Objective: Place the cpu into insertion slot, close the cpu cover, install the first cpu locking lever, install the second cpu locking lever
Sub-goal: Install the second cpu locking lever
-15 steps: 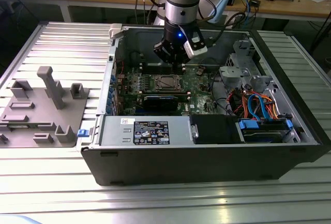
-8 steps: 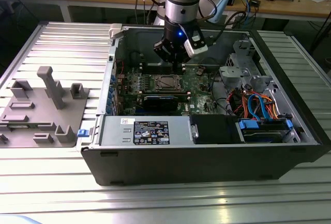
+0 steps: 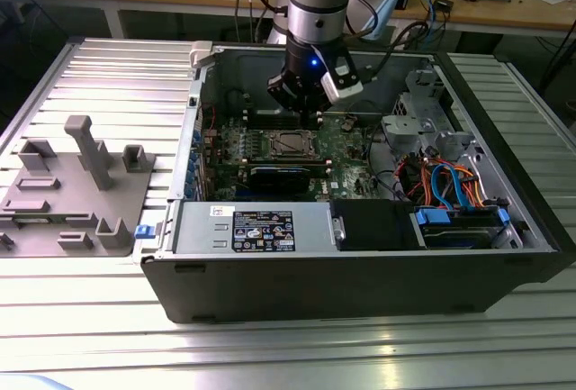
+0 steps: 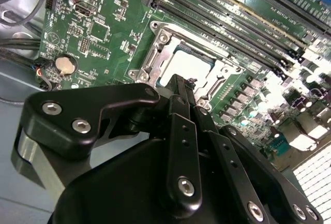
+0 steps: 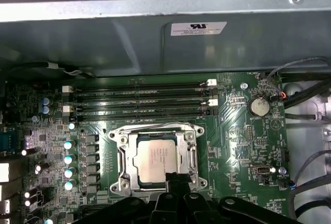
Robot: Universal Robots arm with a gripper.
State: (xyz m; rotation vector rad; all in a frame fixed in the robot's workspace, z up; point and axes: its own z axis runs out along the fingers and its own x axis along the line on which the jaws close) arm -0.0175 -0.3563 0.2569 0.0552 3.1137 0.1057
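Observation:
The cpu (image 5: 155,161), a silver-grey square chip, lies flat in the insertion slot (image 5: 155,125), whose black frame edges show around it. The cpu cover (image 5: 122,158), a silver windowed frame, rests down around the chip. Both also show in the second wrist view, cpu (image 4: 189,64) and cover (image 4: 155,48). My black gripper (image 5: 176,178) hovers at the socket's edge, fingers (image 4: 182,131) pressed together with nothing visible between them. In the exterior view the gripper (image 3: 310,117) hangs just behind the socket (image 3: 290,144). I cannot tell the locking levers apart from the frame.
Long black memory slots (image 5: 139,102) run beside the socket, with a coin battery (image 5: 257,106) and capacitors (image 5: 68,158) nearby. The grey case wall (image 5: 155,43) rises behind. Orange and blue cables (image 3: 450,183) and a power supply (image 3: 256,228) fill the case; a grey fixture (image 3: 72,192) lies outside.

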